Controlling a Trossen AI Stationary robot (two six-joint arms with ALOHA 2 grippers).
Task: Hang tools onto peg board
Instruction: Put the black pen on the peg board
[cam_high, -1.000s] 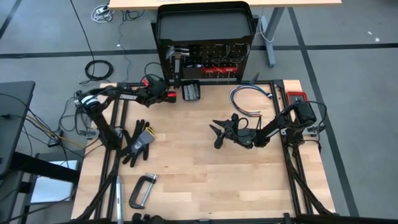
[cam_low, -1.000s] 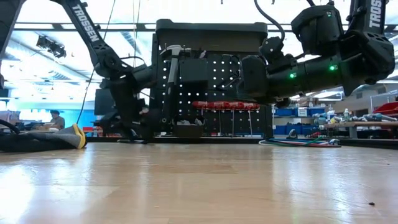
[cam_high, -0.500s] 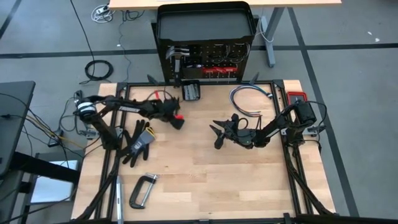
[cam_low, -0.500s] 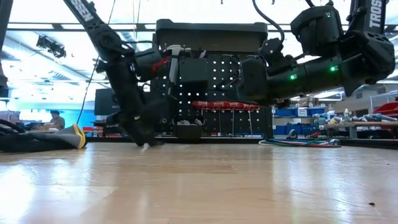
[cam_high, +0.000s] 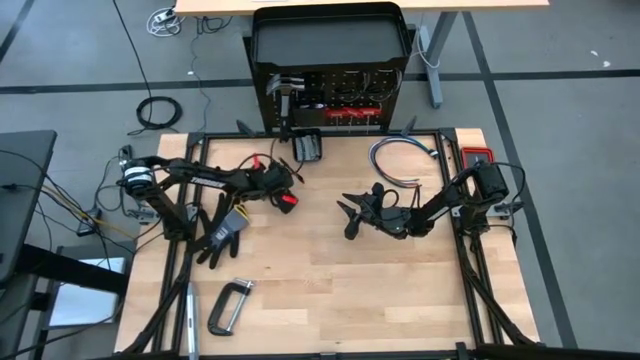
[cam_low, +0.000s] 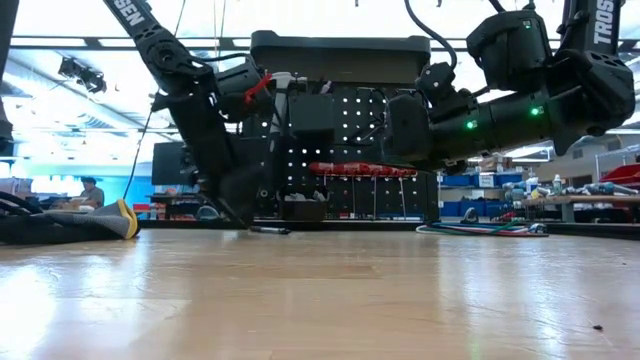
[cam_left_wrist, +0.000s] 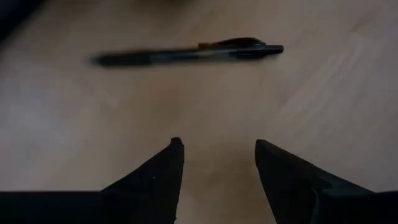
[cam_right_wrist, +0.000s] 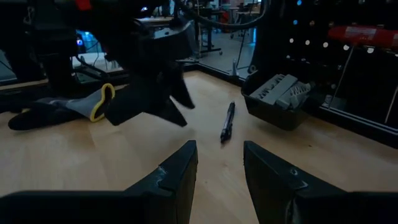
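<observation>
Left claw (cam_left_wrist: 217, 163) hovers over tabletop (cam_high: 330, 275), fingers spread, nothing between; directly ahead lies slim black pen (cam_left_wrist: 186, 54), flat on wood, just in front of peg board (cam_high: 335, 95). Same pen seen from right wrist view, beside small black box (cam_right_wrist: 277, 99).

Judgement: pen light, rigid, smooth, round shaft, likely to roll or slip; pinch across mid-shaft near thicker grip.

Right claw (cam_right_wrist: 217, 165) waits mid-tabletop, fingers apart, empty. Hammer (cam_high: 287, 100) already on peg board.

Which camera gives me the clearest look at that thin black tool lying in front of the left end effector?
The left wrist view: the thin black tool lies whole beyond the open left end effector. The right wrist view shows it lengthwise, the low view only a sliver; in the high view I can't make it out.
</observation>
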